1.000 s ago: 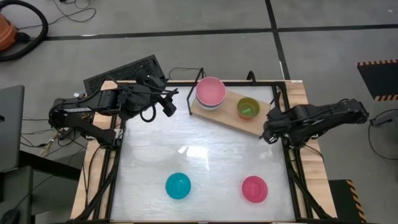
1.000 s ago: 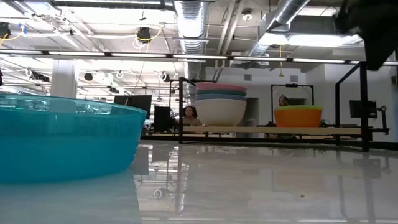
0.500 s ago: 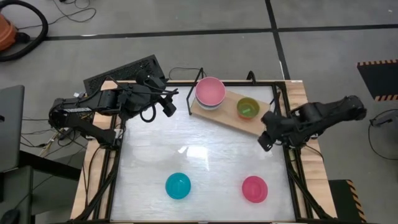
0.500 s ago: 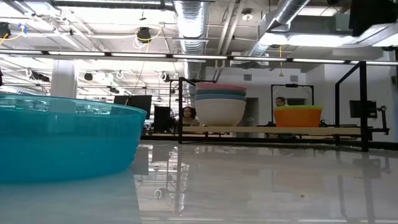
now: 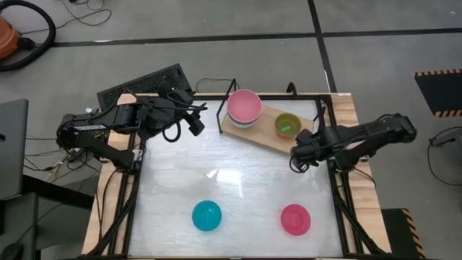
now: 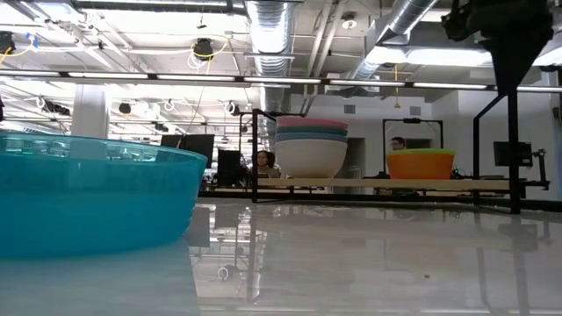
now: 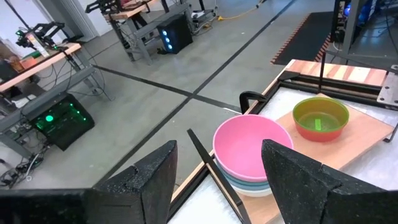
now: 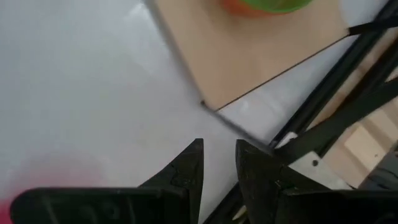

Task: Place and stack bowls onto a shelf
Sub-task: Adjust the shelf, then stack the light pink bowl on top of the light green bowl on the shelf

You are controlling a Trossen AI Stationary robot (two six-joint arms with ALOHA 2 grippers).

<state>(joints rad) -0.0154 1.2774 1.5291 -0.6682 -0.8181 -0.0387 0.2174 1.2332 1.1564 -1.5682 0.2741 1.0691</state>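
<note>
The blue bowl (image 5: 206, 216) and pink bowl (image 5: 295, 219) are still unshelved; the right gripper (image 5: 295, 159), fingers nearly together, is holding nothing, and the left gripper (image 7: 217, 180) is spread and empty.

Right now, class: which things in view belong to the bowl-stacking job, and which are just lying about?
Job:
shelf
pink-topped stack on it
green bowl in an orange one on it
blue bowl on the table
pink bowl on the table

Lying about:
black computer tower
floor cables

Blue bowl (image 6: 92, 195) before distant shelf (image 6: 386, 183)
</note>
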